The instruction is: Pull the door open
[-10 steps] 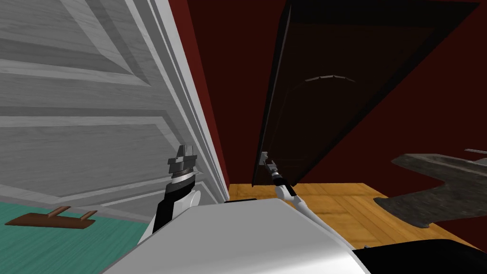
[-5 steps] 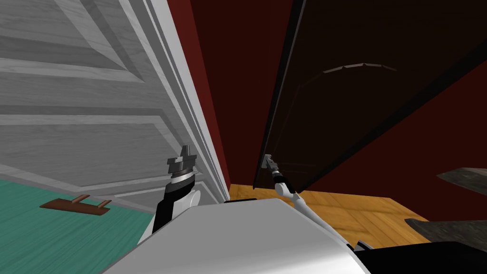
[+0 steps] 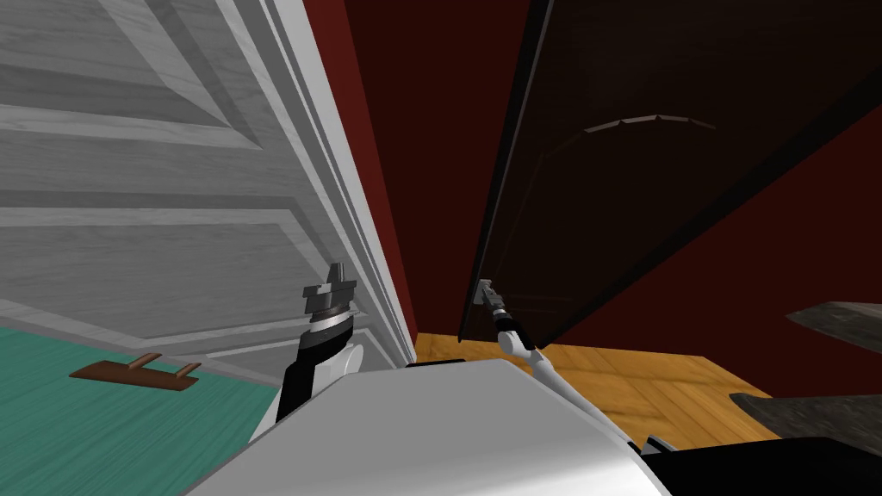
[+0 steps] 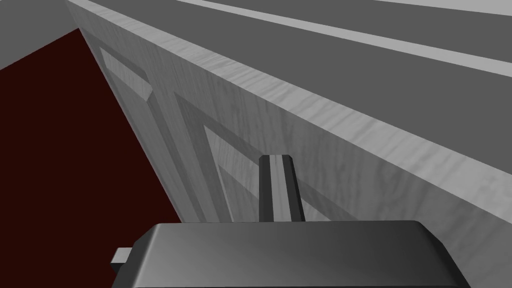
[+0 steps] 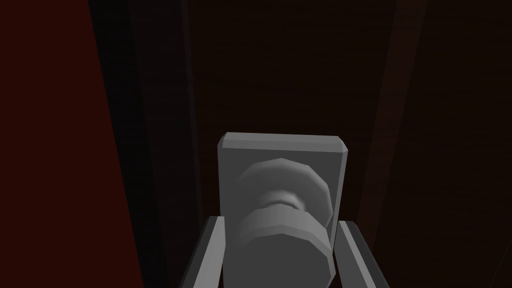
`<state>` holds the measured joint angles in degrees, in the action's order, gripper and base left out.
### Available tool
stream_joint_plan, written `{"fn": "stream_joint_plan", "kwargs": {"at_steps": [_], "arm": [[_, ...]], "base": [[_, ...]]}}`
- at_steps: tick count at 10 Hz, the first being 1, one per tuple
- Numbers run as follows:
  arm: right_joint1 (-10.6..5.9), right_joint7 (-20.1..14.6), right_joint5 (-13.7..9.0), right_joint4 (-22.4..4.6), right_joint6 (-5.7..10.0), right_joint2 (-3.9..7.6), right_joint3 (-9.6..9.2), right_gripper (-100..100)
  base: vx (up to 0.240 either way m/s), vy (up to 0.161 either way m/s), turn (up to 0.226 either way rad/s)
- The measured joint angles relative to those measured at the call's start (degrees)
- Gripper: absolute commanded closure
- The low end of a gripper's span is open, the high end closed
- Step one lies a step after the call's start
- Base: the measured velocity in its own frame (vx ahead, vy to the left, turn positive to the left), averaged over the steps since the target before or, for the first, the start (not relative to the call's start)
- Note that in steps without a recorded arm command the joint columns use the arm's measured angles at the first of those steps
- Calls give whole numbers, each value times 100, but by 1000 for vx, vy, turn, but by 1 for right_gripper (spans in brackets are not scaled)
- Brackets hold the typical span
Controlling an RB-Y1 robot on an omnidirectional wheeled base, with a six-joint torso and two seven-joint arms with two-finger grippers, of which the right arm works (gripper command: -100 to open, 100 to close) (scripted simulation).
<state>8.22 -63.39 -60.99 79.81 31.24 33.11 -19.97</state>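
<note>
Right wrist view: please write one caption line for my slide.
Right gripper shut on the grey knob of a dark brown door.

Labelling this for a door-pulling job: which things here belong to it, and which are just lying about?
Belongs: dark brown door; grey knob; right gripper, shut on the knob.
Lying about: pale grey panelled door; left gripper, shut beside it; brown board on the green floor.

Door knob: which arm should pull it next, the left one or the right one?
Right. The right pincer grips the door knob on the dark door. The left pincer is shut, beside the light grey panelled door, away from that knob.
</note>
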Motion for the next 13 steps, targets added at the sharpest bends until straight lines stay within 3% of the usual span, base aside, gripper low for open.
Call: {"fn": "stream_joint_plan", "kwargs": {"at_steps": [4, 9, 10, 13], "arm": [[59, -229, -1, 47, 144, 274, -110, 100], [271, -694, -9, 111, 367, 762, -378, 100], [281, -707, -6, 113, 364, 765, -397, 100], [307, -839, 29, 160, 469, 913, -470, 100]], "base": [[-193, -39, 142], [-189, -63, 160], [-128, -39, 140], [-188, -69, 126]]}}
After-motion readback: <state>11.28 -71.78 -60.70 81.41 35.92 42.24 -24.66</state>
